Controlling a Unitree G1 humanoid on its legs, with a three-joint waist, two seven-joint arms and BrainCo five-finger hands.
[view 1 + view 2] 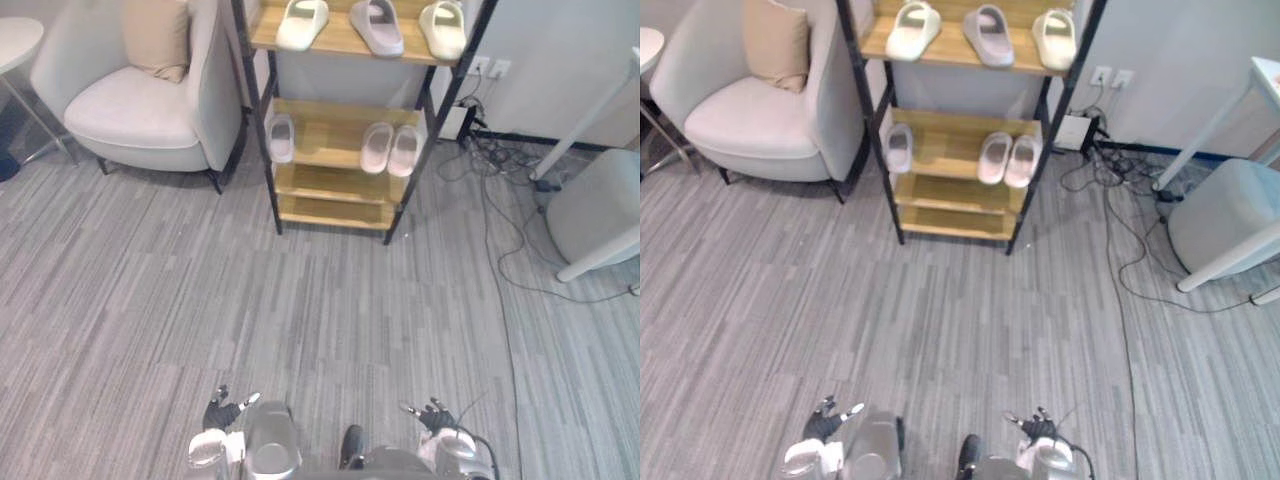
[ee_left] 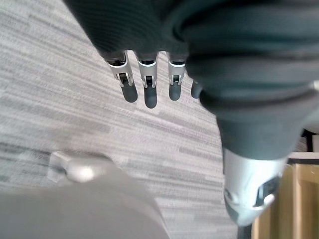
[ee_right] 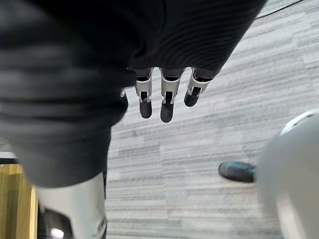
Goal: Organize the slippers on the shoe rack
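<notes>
The shoe rack [image 1: 325, 140] stands at 12 o'clock against the wall: a thin black metal frame that carries flat shelves of light, grained wood. On its top shelf lie three smooth, rounded foam slippers, heels toward the robot: a cream left slipper [image 1: 302, 24] at 11 o'clock, a grey middle slipper [image 1: 377, 26] at 12 o'clock and a cream right slipper [image 1: 443, 28] at 1 o'clock, each apart from the next. On the shelf below, a single pale slipper [image 1: 281, 137] lies by the left post, and a pale pink pair [image 1: 390, 150] lies side by side and touching by the right post.

A pale grey upholstered armchair [image 1: 140, 115] with a curved back stands at 10 o'clock, just beside the rack, with a beige cushion [image 1: 157, 38] leaning in it. At 3 o'clock is a rounded white pouf [image 1: 595, 215], and loose dark cables [image 1: 490, 190] trail across the floor at 2 o'clock. The carpet [image 1: 300, 310] is short grey pile in fine streaked bands.

The left hand [image 2: 148, 89] hangs at 7 o'clock and the right hand [image 3: 167, 97] at 5 o'clock, both low and well apart from the rack. Each has its fingers straight and relaxed above the carpet, grasping nothing and touching nothing.
</notes>
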